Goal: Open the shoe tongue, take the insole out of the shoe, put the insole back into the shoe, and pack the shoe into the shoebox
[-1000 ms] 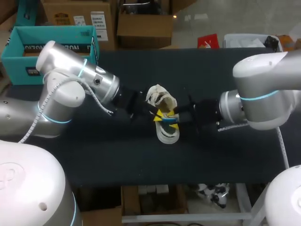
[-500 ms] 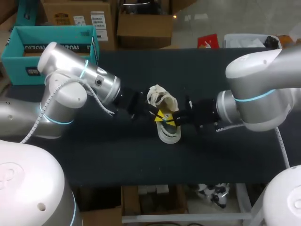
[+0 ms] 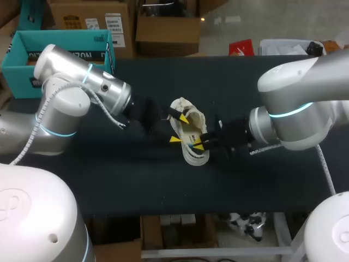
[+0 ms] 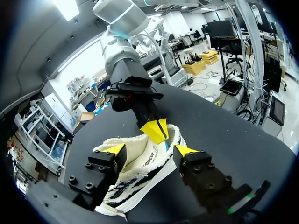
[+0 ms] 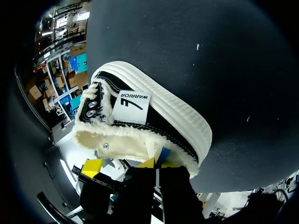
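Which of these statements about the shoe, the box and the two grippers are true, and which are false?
1. The shoe lies on the table. True.
2. The shoe is packed inside the box. False: the teal box sits far off to the left, and the shoe is outside it.
3. The left gripper is pinched shut. False: its fingers are spread, with the shoe between them.
4. The right gripper is at the shoe's opening, its tips closed on a blue piece. True.
5. The right gripper hangs well clear of the shoe. False: it is right at the shoe's rim.
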`<action>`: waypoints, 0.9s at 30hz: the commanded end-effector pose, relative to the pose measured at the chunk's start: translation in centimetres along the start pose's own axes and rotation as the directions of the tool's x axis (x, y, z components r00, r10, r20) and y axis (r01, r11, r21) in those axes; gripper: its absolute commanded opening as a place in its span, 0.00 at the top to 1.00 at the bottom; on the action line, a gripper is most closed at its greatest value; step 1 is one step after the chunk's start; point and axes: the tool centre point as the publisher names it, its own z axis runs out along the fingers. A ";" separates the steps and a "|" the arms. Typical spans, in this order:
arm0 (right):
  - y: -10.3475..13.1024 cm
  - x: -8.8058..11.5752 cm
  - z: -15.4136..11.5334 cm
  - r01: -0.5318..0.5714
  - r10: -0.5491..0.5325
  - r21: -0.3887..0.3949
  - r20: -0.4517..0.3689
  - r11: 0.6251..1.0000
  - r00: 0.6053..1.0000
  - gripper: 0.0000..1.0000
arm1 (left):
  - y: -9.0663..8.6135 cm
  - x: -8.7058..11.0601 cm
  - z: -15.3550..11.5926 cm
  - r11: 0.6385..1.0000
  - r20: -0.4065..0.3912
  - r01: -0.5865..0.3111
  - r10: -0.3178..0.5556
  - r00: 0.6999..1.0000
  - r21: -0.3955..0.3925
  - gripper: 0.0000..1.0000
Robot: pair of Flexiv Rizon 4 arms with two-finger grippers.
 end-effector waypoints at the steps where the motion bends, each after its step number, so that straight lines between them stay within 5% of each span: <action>1: 0.5 -0.5 0.5 -0.017 0.018 -0.020 0.050 1.000 0.999 1.00 | -0.5 -0.5 -2.4 0.998 -0.015 0.051 -0.051 0.999 0.020 0.00; 5: 0.3 -1.3 0.4 -0.031 0.032 -0.024 0.050 0.999 0.998 0.99 | -0.7 -1.5 -3.8 0.990 -0.002 0.141 -0.141 0.990 0.017 0.00; 8: -0.6 -1.1 -0.2 -0.017 0.019 -0.042 0.047 0.999 0.999 0.64 | -0.9 -1.9 -4.4 0.981 0.002 0.194 -0.194 0.981 -0.009 0.00; 11: -1.9 -0.4 -1.2 0.011 -0.008 -0.064 0.046 0.998 0.999 0.56 | -1.1 -2.3 -5.0 0.968 -0.001 0.249 -0.249 0.969 -0.041 0.00; 15: -3.4 0.8 -2.2 0.046 -0.042 -0.072 0.043 0.996 0.998 0.60 | -1.2 -2.7 -5.6 0.949 0.000 0.307 -0.308 0.951 -0.072 0.00; 19: -4.1 1.5 -2.2 0.064 -0.060 -0.067 0.068 0.996 0.996 0.85 | -1.3 -2.7 -6.0 0.940 0.014 0.330 -0.330 0.944 -0.085 0.00; 20: -4.1 1.6 -2.2 0.068 -0.063 -0.067 0.070 0.995 0.996 0.99 | -1.3 -2.7 -6.0 0.940 0.015 0.330 -0.330 0.944 -0.088 0.00; 27: -1.9 1.2 0.2 0.089 -0.087 -0.016 0.084 0.996 0.993 1.00 | -1.3 -3.0 -6.7 0.894 0.029 0.436 -0.435 0.900 -0.105 0.00</action>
